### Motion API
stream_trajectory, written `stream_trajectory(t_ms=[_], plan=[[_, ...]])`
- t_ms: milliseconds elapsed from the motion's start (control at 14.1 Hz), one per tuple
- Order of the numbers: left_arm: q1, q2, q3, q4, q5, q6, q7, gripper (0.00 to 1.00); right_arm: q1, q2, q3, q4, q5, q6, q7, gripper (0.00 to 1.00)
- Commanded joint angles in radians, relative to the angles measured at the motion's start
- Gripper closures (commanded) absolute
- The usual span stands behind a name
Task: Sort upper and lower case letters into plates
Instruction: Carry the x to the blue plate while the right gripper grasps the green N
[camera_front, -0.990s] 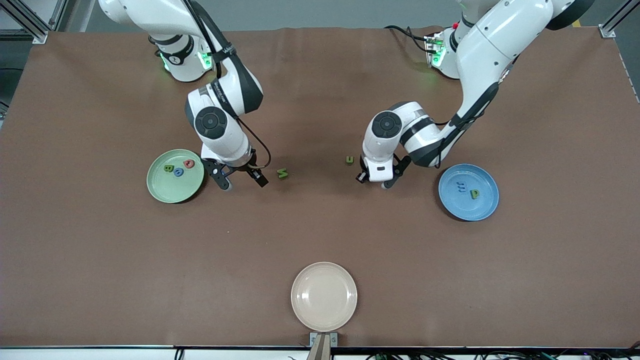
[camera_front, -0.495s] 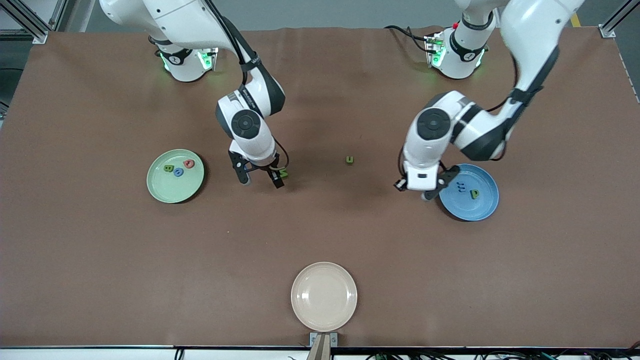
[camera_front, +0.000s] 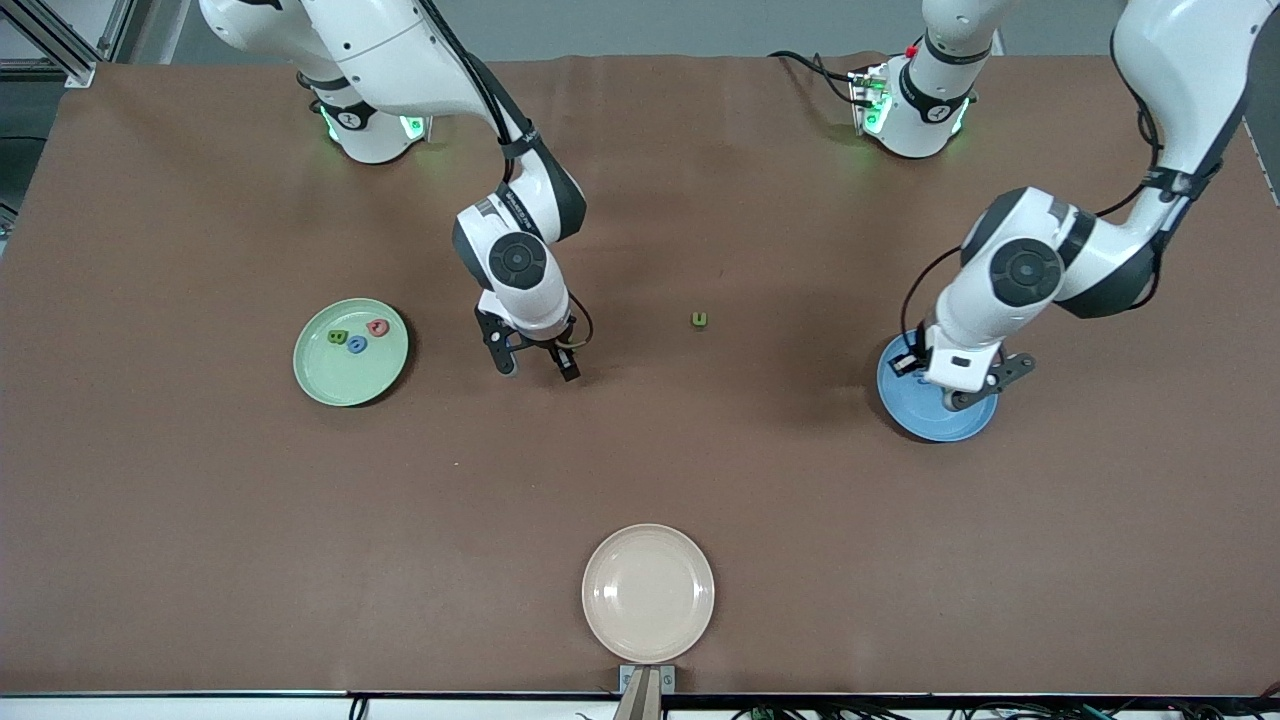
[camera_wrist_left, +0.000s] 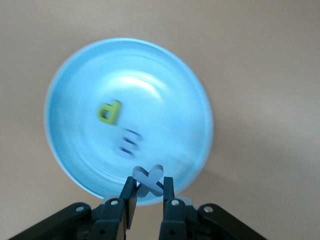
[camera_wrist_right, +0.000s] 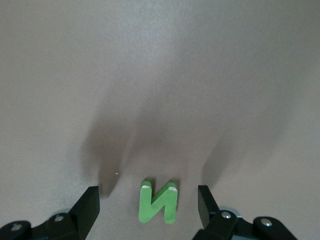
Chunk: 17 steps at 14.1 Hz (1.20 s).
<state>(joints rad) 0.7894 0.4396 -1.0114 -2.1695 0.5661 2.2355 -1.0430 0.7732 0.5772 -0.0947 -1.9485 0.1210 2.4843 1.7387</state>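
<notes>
Between the right tool's (camera_wrist_right: 148, 205) parted fingers lies green N (camera_wrist_right: 159, 201)

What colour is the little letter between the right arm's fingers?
Green. The letter N shows best in the right wrist view.

A robotics lab: brown mat-covered table (camera_front: 200, 500), aluminium framing (camera_front: 60, 45), two bench-mounted arms.
</notes>
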Motion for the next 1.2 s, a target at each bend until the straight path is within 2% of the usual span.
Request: stream_trajectory(t_ms=[0, 283, 353, 495, 565, 778, 848, 1131], plan=[[0.069, -0.009, -0.021, -0.073, 0.079, 0.073, 0.024, 0.88, 0.015, 0.020, -0.007, 0.023, -0.023, -0.004, 0.036, 0.24], [0.132, 0.051, -0.018, -0.116, 0.211, 0.125, 0.029, 0.88, 0.021, 0.016, -0.005, 0.026, -0.024, -0.013, 0.039, 0.51], [0.139, 0.073, -0.016, -0.116, 0.237, 0.125, 0.029, 0.88, 0.026, 0.015, -0.005, 0.025, -0.026, -0.013, 0.038, 0.62], [0.139, 0.096, -0.009, -0.118, 0.264, 0.125, 0.028, 0.87, 0.032, 0.013, -0.005, 0.025, -0.026, -0.013, 0.038, 0.91], [0.139, 0.106, -0.003, -0.118, 0.268, 0.125, 0.027, 0.87, 0.032, 0.012, -0.005, 0.025, -0.026, -0.015, 0.035, 1.00], [0.139, 0.146, 0.011, -0.118, 0.313, 0.127, 0.020, 0.86, 0.018, -0.006, -0.008, 0.025, -0.069, -0.027, 0.004, 1.00], [0.139, 0.151, 0.019, -0.118, 0.320, 0.127, 0.020, 0.86, 0.003, -0.026, -0.011, 0.023, -0.081, -0.068, -0.029, 1.00], [0.137, 0.159, 0.028, -0.118, 0.327, 0.127, 0.020, 0.85, -0.110, -0.178, -0.016, -0.039, -0.083, -0.209, -0.270, 1.00]])
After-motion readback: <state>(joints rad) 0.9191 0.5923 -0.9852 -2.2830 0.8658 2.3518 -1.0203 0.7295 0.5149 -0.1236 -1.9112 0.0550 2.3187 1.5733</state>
